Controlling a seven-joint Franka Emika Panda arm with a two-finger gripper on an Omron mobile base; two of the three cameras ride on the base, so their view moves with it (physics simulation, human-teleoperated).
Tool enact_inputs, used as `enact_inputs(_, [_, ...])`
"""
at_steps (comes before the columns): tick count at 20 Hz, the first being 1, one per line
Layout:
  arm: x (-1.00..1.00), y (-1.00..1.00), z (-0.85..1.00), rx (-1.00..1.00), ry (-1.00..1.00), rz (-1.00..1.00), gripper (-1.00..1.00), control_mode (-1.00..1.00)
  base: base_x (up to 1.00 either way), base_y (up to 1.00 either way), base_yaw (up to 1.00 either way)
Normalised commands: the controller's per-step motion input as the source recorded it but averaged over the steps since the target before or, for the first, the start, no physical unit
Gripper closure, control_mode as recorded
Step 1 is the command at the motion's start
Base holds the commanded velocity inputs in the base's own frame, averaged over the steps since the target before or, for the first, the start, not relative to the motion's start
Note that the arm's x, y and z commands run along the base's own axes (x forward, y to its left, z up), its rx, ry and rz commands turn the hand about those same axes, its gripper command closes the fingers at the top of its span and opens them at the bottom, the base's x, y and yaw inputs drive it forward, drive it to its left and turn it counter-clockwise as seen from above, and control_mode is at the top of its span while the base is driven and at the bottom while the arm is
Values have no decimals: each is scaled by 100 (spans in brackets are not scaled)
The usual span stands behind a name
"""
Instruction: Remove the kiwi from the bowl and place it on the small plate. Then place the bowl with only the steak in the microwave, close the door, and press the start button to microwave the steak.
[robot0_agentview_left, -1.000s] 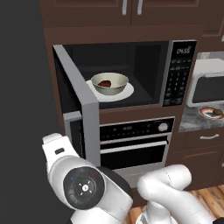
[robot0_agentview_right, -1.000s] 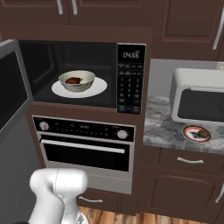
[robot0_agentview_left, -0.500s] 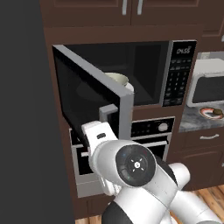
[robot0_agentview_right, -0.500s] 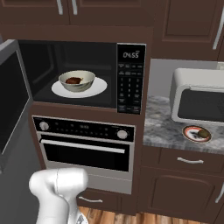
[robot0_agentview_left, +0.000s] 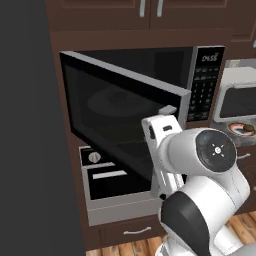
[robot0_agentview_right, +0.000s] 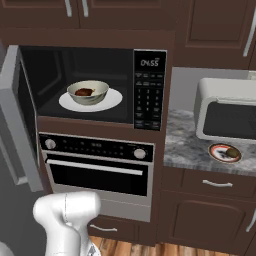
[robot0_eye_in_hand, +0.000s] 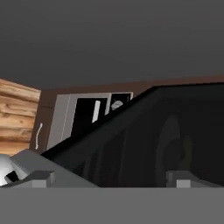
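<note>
The two-finger gripper (robot0_eye_in_hand: 109, 177) has its small grey fingertips (robot0_eye_in_hand: 41, 178) set wide apart at the bottom of the hand view, holding nothing; between them lies the dark glass of the microwave's wide grey-framed door (robot0_agentview_left: 125, 117), very close in front of the hand. In the left base view the white arm's forearm stands right against the door's free edge, though whether it touches cannot be told. The door stands partly swung out from its hinge at the left of the wide built-in black microwave (robot0_agentview_right: 95, 85); in the left base view its dark window covers most of the cavity.

In the right base view the cavity is open to sight. A plain white disc (robot0_agentview_right: 91, 100) lies on its floor, and the round cream-white bowl (robot0_agentview_right: 88, 92) sits at the middle of that disc. Inside the bowl is the dark reddish-brown steak (robot0_agentview_right: 84, 92) alone.

Further right, past the black keypad, the small round plate with the orange-red rim (robot0_agentview_right: 224, 153) lies on the grey speckled counter (robot0_agentview_right: 185, 145), near its front edge, just before a white countertop oven (robot0_agentview_right: 227, 112). The small brown oval kiwi (robot0_agentview_right: 233, 152) rests on that plate, toward its right side
</note>
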Motion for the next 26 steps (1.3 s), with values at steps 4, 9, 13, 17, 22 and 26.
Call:
enact_inputs(4, [64, -81, 15, 0, 0, -12, -100, -100, 0, 0, 0])
enact_inputs(9, [83, -37, 2, 0, 1, -12, -100, -100, 0, 0, 0])
enact_inputs(13, [98, -1, 0, 0, 0, -18, -100, -100, 0, 0, 0])
enact_inputs(17, [100, 9, 0, 0, 0, -19, -100, -100, 0, 0, 0])
enact_inputs(22, [100, 0, 0, 0, 0, -15, -100, -100, 0, 0, 0])
enact_inputs(26, [100, 0, 0, 0, 0, -13, -100, -100, 0, 0, 0])
